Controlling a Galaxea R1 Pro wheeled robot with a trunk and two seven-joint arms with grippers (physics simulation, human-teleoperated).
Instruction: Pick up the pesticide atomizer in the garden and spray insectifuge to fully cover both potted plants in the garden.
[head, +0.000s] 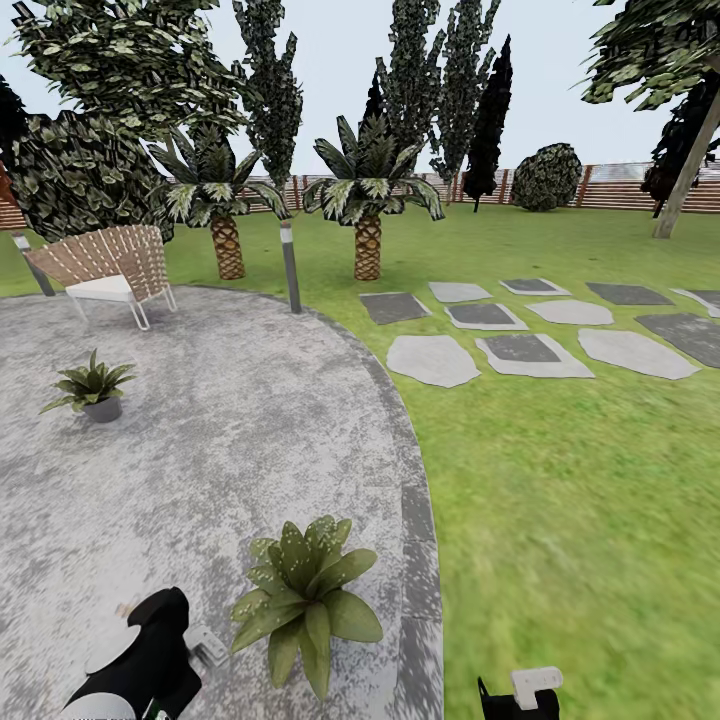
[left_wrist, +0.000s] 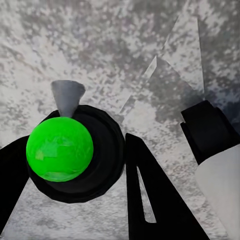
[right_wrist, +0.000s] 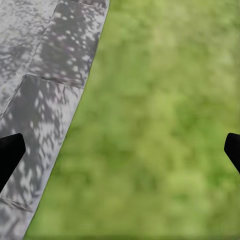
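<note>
Two potted plants stand on the round stone patio (head: 200, 420). The broad-leaved light-green one (head: 305, 595) is close in front of me. The darker spiky one in a grey pot (head: 92, 388) stands farther off to the left. My left gripper (head: 185, 650) is just left of the broad-leaved plant, shut on the pesticide atomizer (head: 207, 645), whose whitish head points toward that plant. In the left wrist view the atomizer (left_wrist: 60, 150) shows as a dark round body with a green top and grey nozzle between the black fingers (left_wrist: 150, 195). My right gripper (head: 520, 695) hangs open over the lawn by the patio edge, fingertips (right_wrist: 10, 152) wide apart.
A wicker chair (head: 110, 265) stands at the patio's far left and a slim lamp post (head: 290, 265) at its rim. Two palms (head: 367, 215) and trees rise behind, before a slat fence (head: 620, 190). Stepping stones (head: 520, 350) cross the lawn (head: 580, 500) on the right.
</note>
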